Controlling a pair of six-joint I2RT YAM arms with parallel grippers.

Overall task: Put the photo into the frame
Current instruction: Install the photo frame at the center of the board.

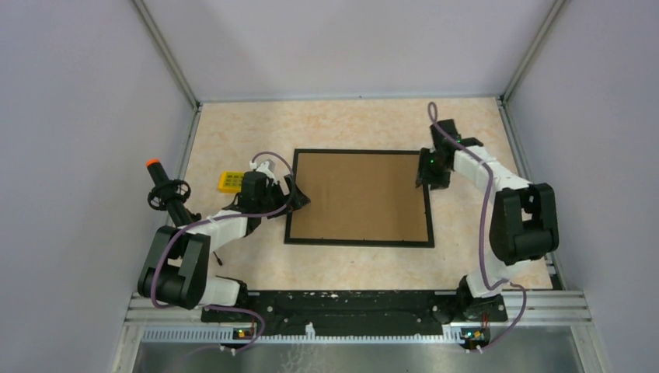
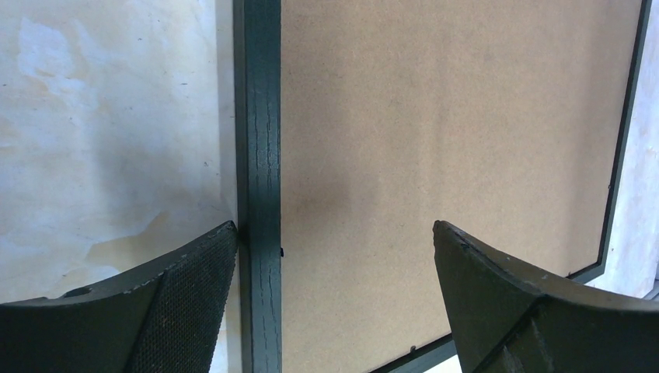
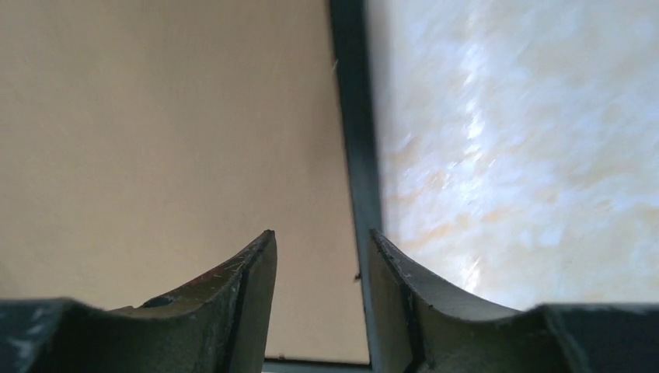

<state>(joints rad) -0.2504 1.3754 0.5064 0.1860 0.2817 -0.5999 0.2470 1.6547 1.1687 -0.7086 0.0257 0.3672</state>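
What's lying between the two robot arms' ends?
Between the left end effector and the right end effector lies a brown cardboard sheet, sitting inside the black frame. The top view shows this best.

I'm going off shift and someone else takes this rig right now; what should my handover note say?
Left gripper: open, jaws astride the left rail of the thin black rectangular picture frame.
Right gripper: partly open at the frame's right rail, gripping nothing.
Frame lies flat, filled by a plain brown cardboard sheet.
Photo: seen in no view; possibly under the sheet, cannot tell. Left to do: confirm that.
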